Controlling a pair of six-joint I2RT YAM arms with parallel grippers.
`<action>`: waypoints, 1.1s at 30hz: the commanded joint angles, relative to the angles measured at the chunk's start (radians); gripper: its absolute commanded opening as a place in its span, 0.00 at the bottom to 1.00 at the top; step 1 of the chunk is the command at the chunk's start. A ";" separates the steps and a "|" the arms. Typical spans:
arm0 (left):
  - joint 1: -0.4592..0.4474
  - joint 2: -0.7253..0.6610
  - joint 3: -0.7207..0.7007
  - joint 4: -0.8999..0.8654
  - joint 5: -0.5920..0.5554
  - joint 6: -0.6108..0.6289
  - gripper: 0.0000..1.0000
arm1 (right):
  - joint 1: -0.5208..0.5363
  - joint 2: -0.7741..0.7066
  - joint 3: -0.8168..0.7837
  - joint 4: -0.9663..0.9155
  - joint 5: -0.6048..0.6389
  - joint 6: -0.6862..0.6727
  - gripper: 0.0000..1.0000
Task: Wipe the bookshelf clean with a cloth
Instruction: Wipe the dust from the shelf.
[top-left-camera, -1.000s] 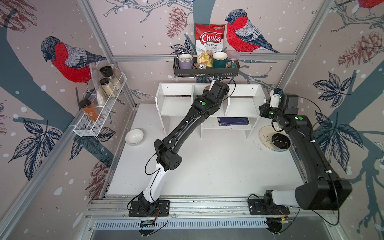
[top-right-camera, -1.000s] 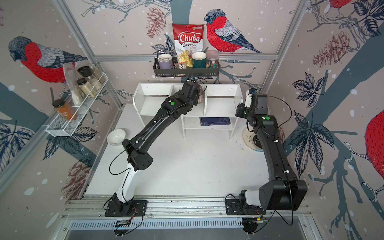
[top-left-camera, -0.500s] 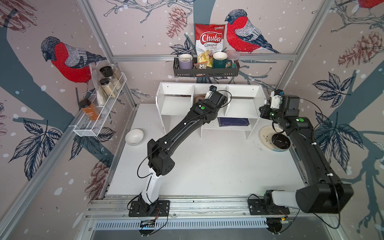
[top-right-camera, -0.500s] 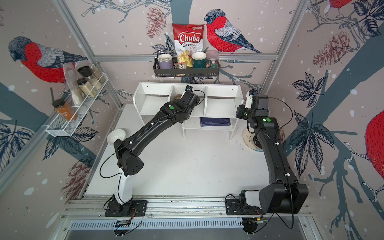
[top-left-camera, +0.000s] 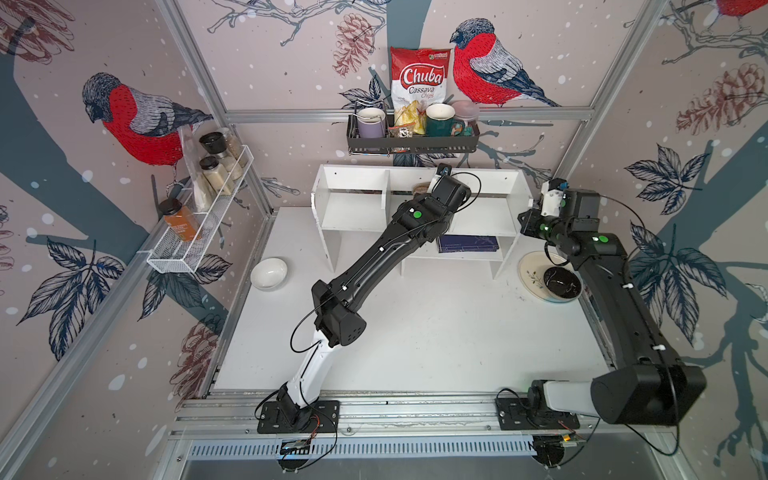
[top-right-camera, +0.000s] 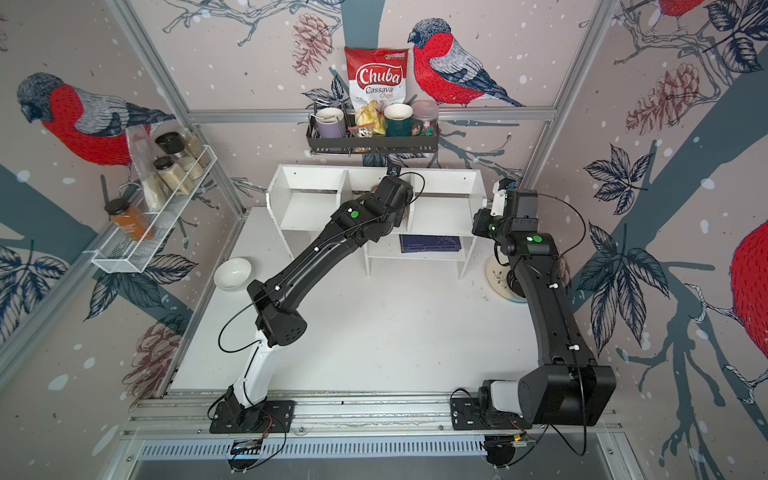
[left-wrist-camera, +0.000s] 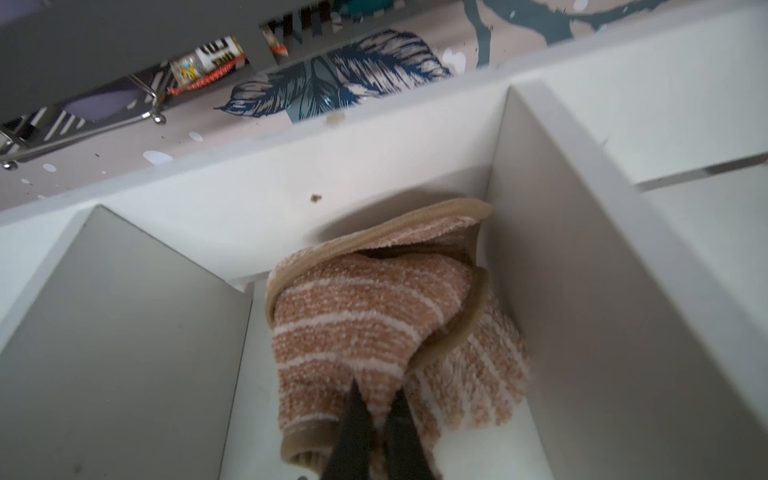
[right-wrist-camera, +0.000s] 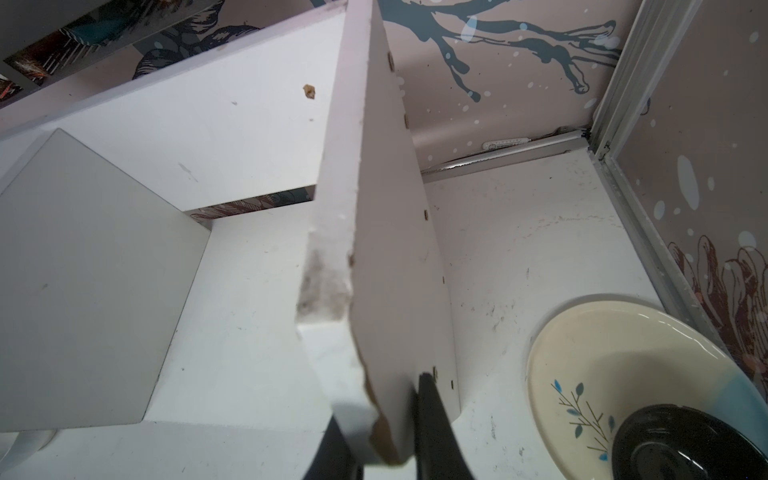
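Inside the middle compartment of the bookshelf (top-left-camera: 353, 208), toward the twelve o'clock end of its floor, the cloth (left-wrist-camera: 374, 332) lay bunched and folded over itself, pressed against one divider and the foot of the back panel. The left gripper (left-wrist-camera: 376, 419) had its jaws closed tight on a thin fold at the cloth's near edge, with most of the towel loose ahead of them. That small bite looked like the main hazard: a drag across the floor could pull the fold free, or roll the wad so that only its hem rubbed the board. A brown crumb (left-wrist-camera: 316, 198) sat on the back panel above the cloth, and a low sweep would probably pass under it. Out at the shelf's three o'clock end, the right gripper (right-wrist-camera: 384, 440) was nipped narrowly on the side panel, bracing the unit right at a chipped, dirty corner. A hard push from the wiping arm might make that hold slide off or break more of the edge, and the shelf could then shift. At about four o'clock from the shelf, a plate (right-wrist-camera: 582, 353) carried a black bowl (right-wrist-camera: 685, 444), near enough for that arm to knock if the brace slipped
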 joint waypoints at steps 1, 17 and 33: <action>0.025 -0.001 0.042 0.014 -0.032 0.025 0.00 | -0.003 0.053 0.065 -0.035 -0.152 0.184 0.00; 0.069 -0.316 -0.481 0.075 0.099 -0.066 0.00 | 0.051 0.061 0.093 -0.053 -0.076 0.164 0.00; 0.084 -0.047 0.043 -0.026 0.083 -0.015 0.00 | 0.033 0.038 0.098 -0.087 -0.051 0.166 0.00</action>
